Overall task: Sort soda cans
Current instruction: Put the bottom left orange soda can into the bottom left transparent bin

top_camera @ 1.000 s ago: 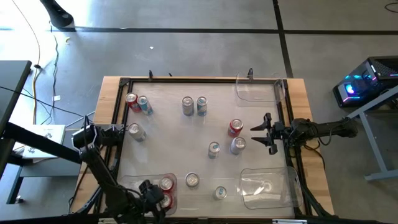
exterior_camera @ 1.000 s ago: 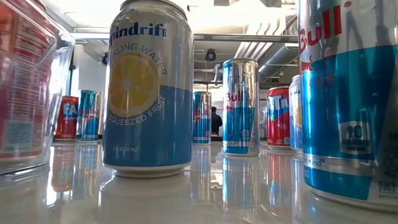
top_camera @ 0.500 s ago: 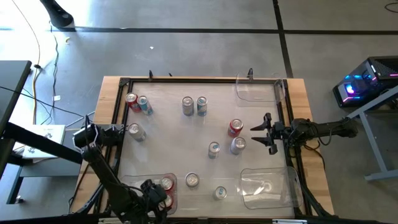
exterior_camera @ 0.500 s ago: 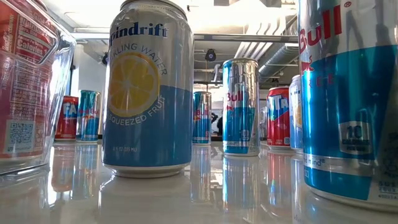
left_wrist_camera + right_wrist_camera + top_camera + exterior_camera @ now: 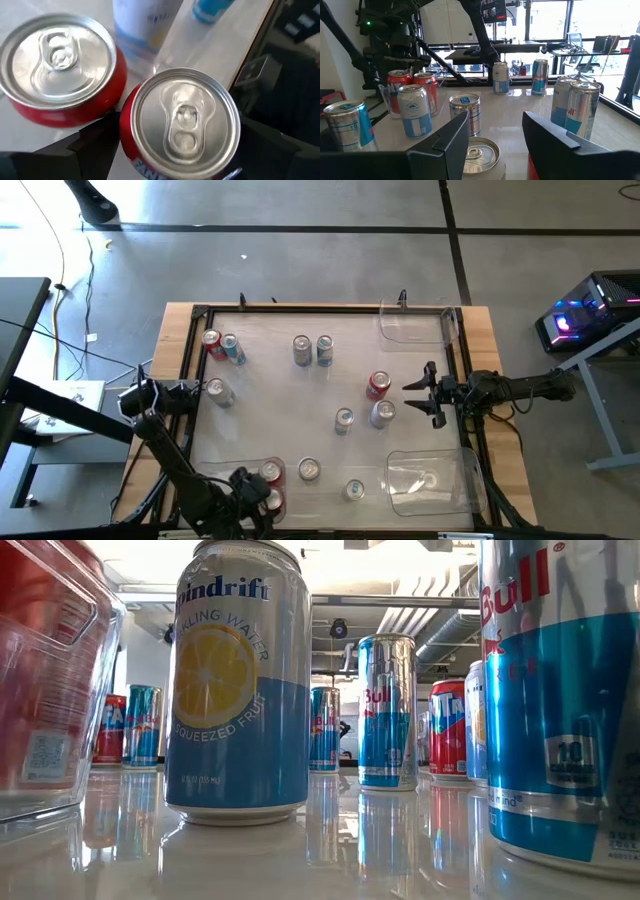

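- High view: my left gripper [image 5: 252, 490] sits in the lower left of the frame over the clear bin [image 5: 212, 472], where two red cans [image 5: 270, 473] stand side by side.
- Left wrist view shows the fingers [image 5: 92, 145] spread wide on either side of the nearer red can [image 5: 182, 122], its silver top facing the camera. I can't tell whether the pads press it or just flank it.
- Risk: the second red can [image 5: 60, 60] is touching or nearly touching the one I straddle. Lifting off at an angle could drag or tip either can against the bin wall.
- My right gripper [image 5: 425, 394] waits at the right edge of the tray [image 5: 455, 370], jaws partly open and empty, pointed at a red can [image 5: 377, 386] and a silver one [image 5: 382, 415] just ahead of it.
- Risk there: those two sit close together, so a grab at one could knock over the other.
- Orientation: every can I see stands upright, long axis vertical, pull-tab end up. That includes the pair at upper left [image 5: 220, 346], the pair at top centre [image 5: 313, 350], and the singles near the bottom edge [image 5: 309, 470].
- Two more clear bins [image 5: 430, 480] sit on the right side, one lower, one at the upper corner.
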